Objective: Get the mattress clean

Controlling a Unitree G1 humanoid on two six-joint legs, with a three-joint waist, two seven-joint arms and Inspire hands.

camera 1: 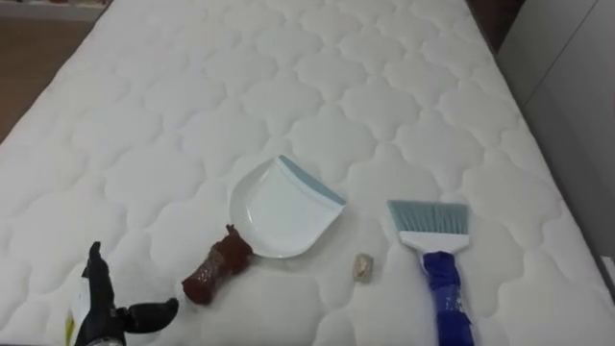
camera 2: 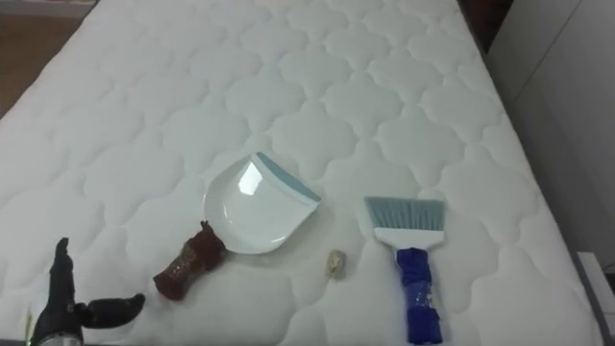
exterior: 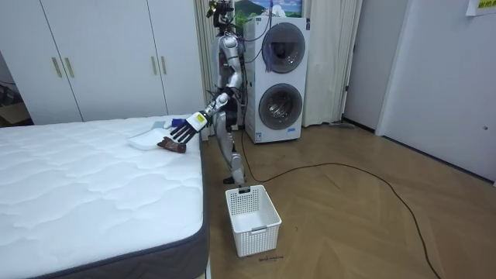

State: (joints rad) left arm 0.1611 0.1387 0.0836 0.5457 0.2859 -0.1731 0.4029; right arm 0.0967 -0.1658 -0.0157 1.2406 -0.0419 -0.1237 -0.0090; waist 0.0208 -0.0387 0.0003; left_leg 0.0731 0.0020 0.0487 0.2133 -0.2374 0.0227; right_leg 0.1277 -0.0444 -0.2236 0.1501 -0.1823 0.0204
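On the white quilted mattress lies a white dustpan with a brown handle that points toward me. To its right lies a hand brush with pale bristles and a blue handle. Between them sits a small beige scrap. My left hand is at the lower left, open, fingers straight and thumb spread, a short way left of the brown handle and not touching it. In the room view I stand at the bed's edge with the left hand stretched over the mattress beside the dustpan's handle.
A white slatted basket stands on the wooden floor beside the bed's corner. Behind me are two stacked washing machines. White wardrobes line the wall beyond the bed. A white wall or cupboard runs along the mattress's right edge.
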